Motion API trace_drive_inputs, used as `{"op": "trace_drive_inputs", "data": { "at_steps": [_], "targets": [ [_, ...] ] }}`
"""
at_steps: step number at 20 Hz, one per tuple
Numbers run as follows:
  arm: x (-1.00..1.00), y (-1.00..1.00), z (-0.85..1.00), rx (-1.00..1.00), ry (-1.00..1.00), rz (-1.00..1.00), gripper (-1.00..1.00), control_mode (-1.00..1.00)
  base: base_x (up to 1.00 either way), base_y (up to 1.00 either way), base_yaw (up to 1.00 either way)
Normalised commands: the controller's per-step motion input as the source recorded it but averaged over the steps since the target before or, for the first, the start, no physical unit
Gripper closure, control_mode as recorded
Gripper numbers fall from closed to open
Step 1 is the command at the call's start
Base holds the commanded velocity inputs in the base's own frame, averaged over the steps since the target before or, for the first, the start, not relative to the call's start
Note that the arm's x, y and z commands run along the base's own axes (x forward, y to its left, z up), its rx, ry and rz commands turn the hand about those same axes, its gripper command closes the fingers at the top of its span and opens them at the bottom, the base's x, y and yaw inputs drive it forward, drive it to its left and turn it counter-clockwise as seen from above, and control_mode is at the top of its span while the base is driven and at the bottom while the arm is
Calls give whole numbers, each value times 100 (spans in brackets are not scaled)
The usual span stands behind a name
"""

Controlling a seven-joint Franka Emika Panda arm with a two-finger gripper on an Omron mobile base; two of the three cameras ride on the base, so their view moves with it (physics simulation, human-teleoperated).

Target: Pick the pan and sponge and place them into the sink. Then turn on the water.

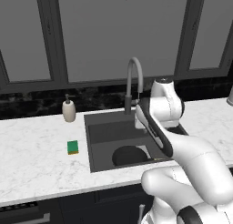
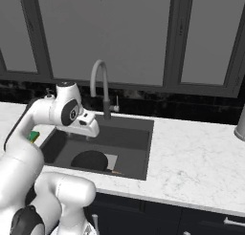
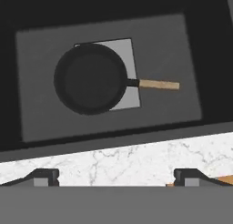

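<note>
The round matte black pan lies inside the dark grey rectangular sink. The small green sponge sits on the white marble table left of the sink. The tool hangs spread wide and seemingly empty above the sink.

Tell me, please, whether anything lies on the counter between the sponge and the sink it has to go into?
Nothing visible does. The sponge lies flat on the white counter to the left of the sink, with only bare marble up to the rim. The soap bottle stands further back, off that path. The pan already rests in the basin.
</note>
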Motion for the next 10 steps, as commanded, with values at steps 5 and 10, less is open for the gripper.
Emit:
{"op": "trace_drive_inputs", "data": {
  "at_steps": [5, 10],
  "targets": [
    [-23, 100, 34, 0, -5, -29, -100, -100, 0, 0, 0],
    [-2, 100, 17, 0, 0, -18, -100, -100, 0, 0, 0]
  ]
}}
